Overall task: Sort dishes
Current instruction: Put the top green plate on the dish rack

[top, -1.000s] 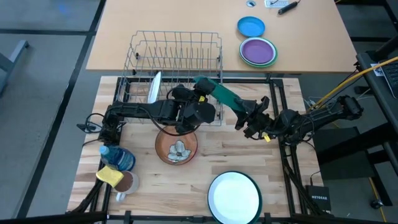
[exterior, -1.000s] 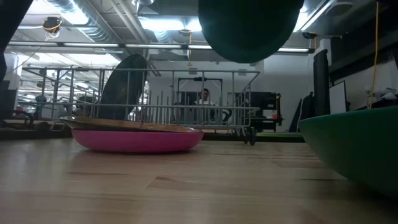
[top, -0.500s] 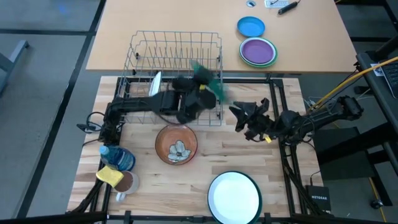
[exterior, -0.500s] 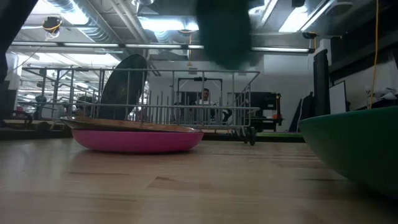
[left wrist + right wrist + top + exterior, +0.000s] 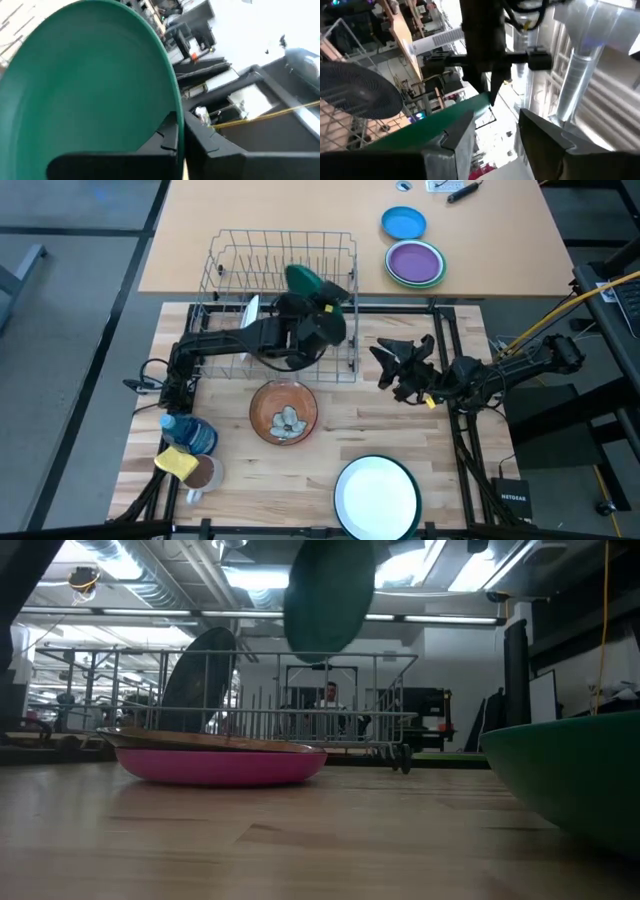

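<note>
My left gripper [image 5: 318,296] is shut on a green dish [image 5: 302,278], held in the air over the wire dish rack [image 5: 235,255]. In the low view the green dish [image 5: 329,595] hangs high above the rack. A white plate [image 5: 247,321] stands on edge in the rack's near left slots. On the table sit a brown bowl with a pink outside [image 5: 284,412] and the large white green-rimmed plate [image 5: 376,496]. My right gripper [image 5: 398,366] stands open and empty right of the rack, above the table. My left gripper pinches the green dish's rim [image 5: 176,117] between its two fingers, one finger [image 5: 165,137] on the hollow face and the other on the back. The fingers come at it level. The dish is lifted clear, standing nearly on edge above the rack.
A bright-blue dish [image 5: 404,223] and a purple dish [image 5: 415,262] lie on the far table. A blue bottle [image 5: 190,433], a yellow sponge [image 5: 176,462] and a cup [image 5: 203,474] crowd the near left corner. A person [image 5: 330,698] shows in the room beyond the rack.
My left gripper has shifted a little toward the far edge and stands over the rack. It has turned only slightly with the green dish. My right gripper has kept still.
</note>
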Robot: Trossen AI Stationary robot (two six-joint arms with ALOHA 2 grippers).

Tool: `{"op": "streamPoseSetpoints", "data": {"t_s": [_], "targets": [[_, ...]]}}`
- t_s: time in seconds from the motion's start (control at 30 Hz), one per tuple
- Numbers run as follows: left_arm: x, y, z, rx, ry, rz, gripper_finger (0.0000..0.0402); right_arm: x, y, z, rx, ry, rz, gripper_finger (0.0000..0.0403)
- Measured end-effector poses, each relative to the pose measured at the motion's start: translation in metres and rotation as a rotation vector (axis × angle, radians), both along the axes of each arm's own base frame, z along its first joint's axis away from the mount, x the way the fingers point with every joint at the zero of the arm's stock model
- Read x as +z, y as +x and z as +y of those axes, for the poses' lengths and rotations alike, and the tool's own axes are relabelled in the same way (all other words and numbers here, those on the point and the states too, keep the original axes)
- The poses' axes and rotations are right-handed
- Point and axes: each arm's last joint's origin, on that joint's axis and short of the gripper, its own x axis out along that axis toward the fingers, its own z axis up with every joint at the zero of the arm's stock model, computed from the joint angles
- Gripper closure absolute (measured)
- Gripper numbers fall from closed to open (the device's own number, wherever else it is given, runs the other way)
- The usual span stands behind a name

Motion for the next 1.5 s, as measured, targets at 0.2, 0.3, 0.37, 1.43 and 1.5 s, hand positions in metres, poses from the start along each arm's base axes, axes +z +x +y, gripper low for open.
{"op": "streamPoseSetpoints", "data": {"t_s": [0.2, 0.3, 0.37, 1.43, 1.5], "targets": [[0.004, 0.001, 0.011, -0.007, 0.038, 0.172, 0.0400, 0.008, -0.008, -0.010, -0.114, 0.337, -0.226, 0.0246], [0.007, 0.003, 0.019, -0.036, 0.060, 0.285, 0.0401, 0.009, -0.011, -0.017, -0.155, 0.444, -0.299, 0.0246], [0.009, 0.005, 0.023, -0.093, 0.076, 0.351, 0.0401, 0.008, -0.010, -0.022, -0.177, 0.508, -0.345, 0.0246], [0.004, -0.043, 0.051, -1.472, 0.212, 1.069, 0.0401, 0.010, -0.059, -0.035, 0.249, 0.846, -0.058, 0.0246], [0.004, -0.043, 0.049, -1.544, 0.242, 1.043, 0.0401, 0.022, -0.066, -0.034, 0.283, 0.896, -0.001, 0.0246]]}}
